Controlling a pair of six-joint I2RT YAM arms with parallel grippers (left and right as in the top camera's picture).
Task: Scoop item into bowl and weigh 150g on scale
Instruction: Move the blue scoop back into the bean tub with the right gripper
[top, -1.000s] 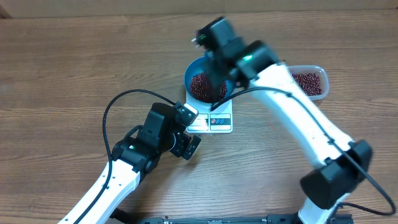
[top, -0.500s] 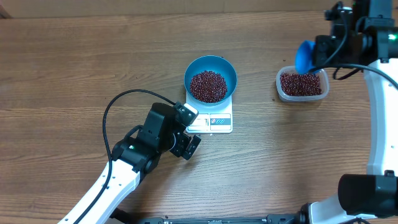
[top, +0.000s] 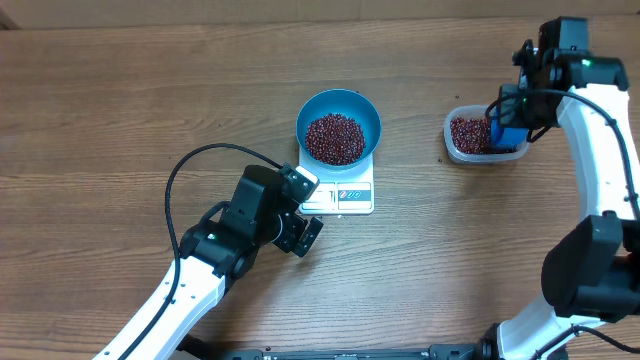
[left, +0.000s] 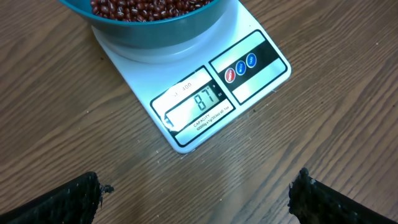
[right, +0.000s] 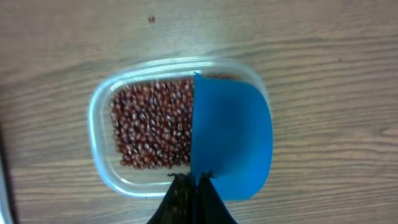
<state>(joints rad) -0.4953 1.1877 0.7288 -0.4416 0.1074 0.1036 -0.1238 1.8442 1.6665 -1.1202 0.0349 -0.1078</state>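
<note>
From above, the wooden bench (top: 120, 120) holds one blue bowl (top: 339, 100), which sits on the one white scale (top: 345, 195) and covers its far part. A heap of dark red beans (top: 334, 138) lies inside the bowl. Well off to the right stands one clear tub (top: 452, 140) with a second lot of the same beans.

The overhead view is too far off to read the scale. The left wrist camera makes it plain: the display (left: 196, 102) reads 87, and three round buttons (left: 240, 66) sit beside it, one red and two blue. That same view shows the left claw (left: 199, 202) gaping wide and empty, its two dark fingertips low in the corners, short of the scale's near edge.

The right wrist camera gives what the overhead blurs. The right claw (right: 198, 193) is pinched tight on the one blue scoop (right: 233, 143), whose body covers the right part of the tub's opening, with beans showing on the left. I cannot tell whether the scoop touches the beans.

There are two arms.
</note>
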